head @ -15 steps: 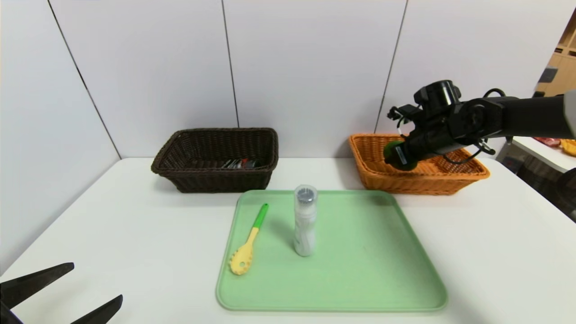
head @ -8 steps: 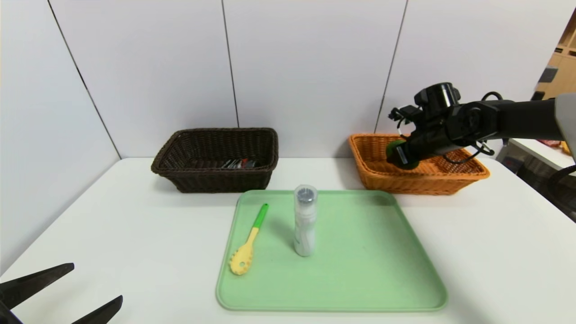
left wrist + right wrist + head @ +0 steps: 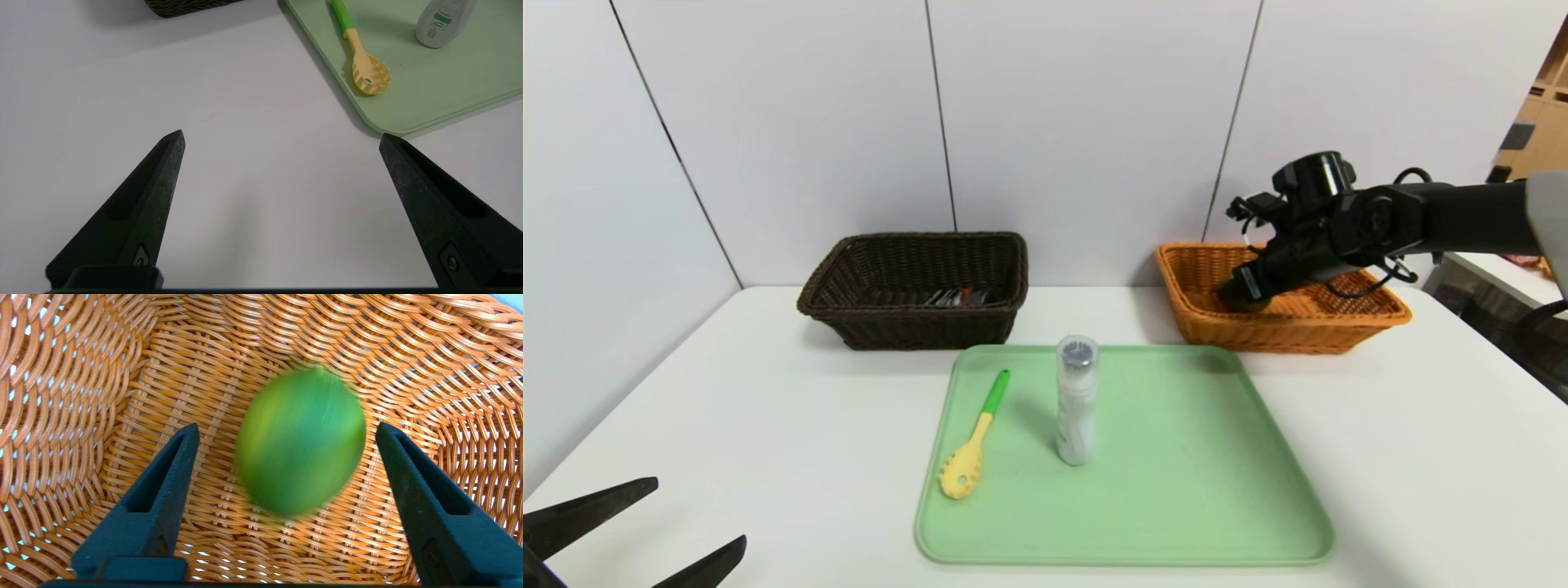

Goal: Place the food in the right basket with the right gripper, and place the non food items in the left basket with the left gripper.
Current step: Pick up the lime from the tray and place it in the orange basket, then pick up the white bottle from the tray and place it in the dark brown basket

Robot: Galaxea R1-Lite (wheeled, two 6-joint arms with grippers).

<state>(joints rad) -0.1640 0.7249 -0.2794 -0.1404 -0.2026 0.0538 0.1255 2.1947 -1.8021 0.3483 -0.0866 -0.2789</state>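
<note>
My right gripper [image 3: 1235, 292] hangs open over the orange right basket [image 3: 1298, 331]. In the right wrist view a round green fruit [image 3: 300, 441] shows blurred between the spread fingers [image 3: 163, 486], touching neither, with the basket's woven floor [image 3: 184, 375] below it. The head view hides the fruit behind the gripper. On the green tray [image 3: 1176, 490] lie a yellow pasta spoon with a green handle [image 3: 972, 441] and an upright white bottle [image 3: 1076, 400]. My left gripper [image 3: 698, 510] rests open and empty at the table's near left, over bare table [image 3: 281, 134].
The dark brown left basket [image 3: 907, 322] stands at the back left with some dark items [image 3: 956, 296] inside. The left wrist view shows the spoon [image 3: 359, 53], the bottle's base [image 3: 439, 20] and the tray's corner [image 3: 392, 122]. White wall panels stand behind both baskets.
The right gripper's fingers have spread and let go of the green fruit, which drops into the orange basket. The left arm has not moved.
</note>
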